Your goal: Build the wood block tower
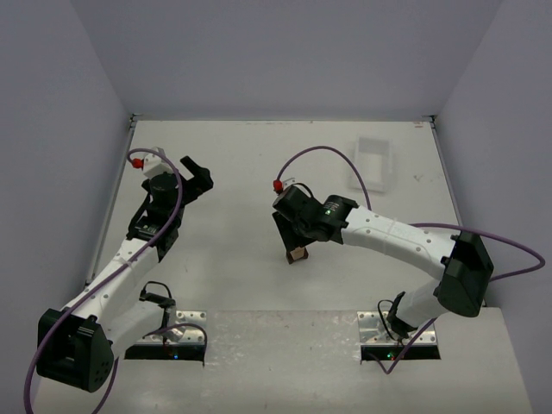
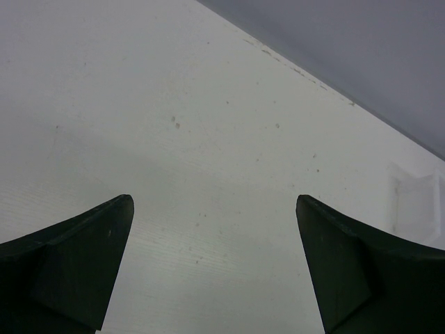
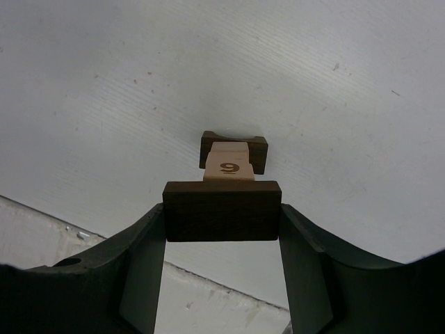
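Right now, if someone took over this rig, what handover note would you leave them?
The left pincer is open and empty, over the table.
The right pincer is shut on a dark brown block, right by the stack.
Stack: a tan block sits on a notched dark block.
Done: two blocks stacked.
Left: seat the held block on top and release. Whether it already rests there is unclear.

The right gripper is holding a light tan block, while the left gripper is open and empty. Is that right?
Not quite. The right gripper holds a dark brown block, as the right wrist view shows; the light tan block sits beyond it, unheld. The left gripper is open and empty, as you said.
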### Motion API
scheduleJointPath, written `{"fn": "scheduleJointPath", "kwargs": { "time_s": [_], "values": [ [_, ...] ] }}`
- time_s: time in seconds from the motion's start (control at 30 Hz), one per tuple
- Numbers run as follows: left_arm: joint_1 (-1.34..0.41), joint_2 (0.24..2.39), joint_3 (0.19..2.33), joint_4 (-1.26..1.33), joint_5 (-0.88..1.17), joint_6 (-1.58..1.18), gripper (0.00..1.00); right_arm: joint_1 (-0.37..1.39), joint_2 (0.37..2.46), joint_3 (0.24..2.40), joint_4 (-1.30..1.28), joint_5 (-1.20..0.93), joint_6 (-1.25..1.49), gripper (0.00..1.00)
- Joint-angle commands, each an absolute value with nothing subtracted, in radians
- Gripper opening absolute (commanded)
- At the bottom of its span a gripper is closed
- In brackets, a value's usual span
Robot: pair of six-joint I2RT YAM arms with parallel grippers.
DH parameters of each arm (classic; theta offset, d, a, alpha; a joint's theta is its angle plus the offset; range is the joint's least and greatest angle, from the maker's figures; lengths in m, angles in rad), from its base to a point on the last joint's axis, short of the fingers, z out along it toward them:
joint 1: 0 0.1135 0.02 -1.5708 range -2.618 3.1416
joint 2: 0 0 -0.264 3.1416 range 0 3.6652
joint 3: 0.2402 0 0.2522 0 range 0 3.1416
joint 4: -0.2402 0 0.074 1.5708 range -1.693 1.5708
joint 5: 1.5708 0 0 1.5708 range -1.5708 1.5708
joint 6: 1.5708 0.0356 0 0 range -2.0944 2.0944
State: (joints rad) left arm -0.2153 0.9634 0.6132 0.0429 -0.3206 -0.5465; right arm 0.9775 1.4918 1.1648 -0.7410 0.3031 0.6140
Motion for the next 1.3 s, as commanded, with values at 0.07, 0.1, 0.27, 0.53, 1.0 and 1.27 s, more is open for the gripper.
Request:
{"fn": "scheduleJointPath", "kwargs": {
  "time_s": [0.07, 0.1, 0.27, 0.53, 1.0, 1.27],
  "values": [
    [-0.216, 0.952, 0.626, 0.077, -0.318, -0.538, 1.00, 0.983, 1.485, 1.158, -0.727, 0.328, 0.634, 0.43],
    [-0.215, 0.951, 0.626, 0.077, -0.319, -0.538, 1.00, 0.983, 1.485, 1.157, -0.727, 0.325, 0.634, 0.43],
    [-0.215, 0.951, 0.624, 0.077, -0.317, -0.540, 1.00, 0.983, 1.493, 1.159, -0.730, 0.329, 0.634, 0.45],
    [-0.215, 0.949, 0.624, 0.078, -0.310, -0.537, 1.00, 0.983, 1.500, 1.166, -0.733, 0.320, 0.635, 0.48],
    [-0.215, 0.943, 0.623, 0.079, -0.307, -0.537, 1.00, 0.983, 1.504, 1.174, -0.738, 0.311, 0.629, 0.70],
    [-0.215, 0.945, 0.623, 0.084, -0.296, -0.534, 1.00, 0.983, 1.500, 1.186, -0.730, 0.300, 0.607, 0.99]
  ]
}}
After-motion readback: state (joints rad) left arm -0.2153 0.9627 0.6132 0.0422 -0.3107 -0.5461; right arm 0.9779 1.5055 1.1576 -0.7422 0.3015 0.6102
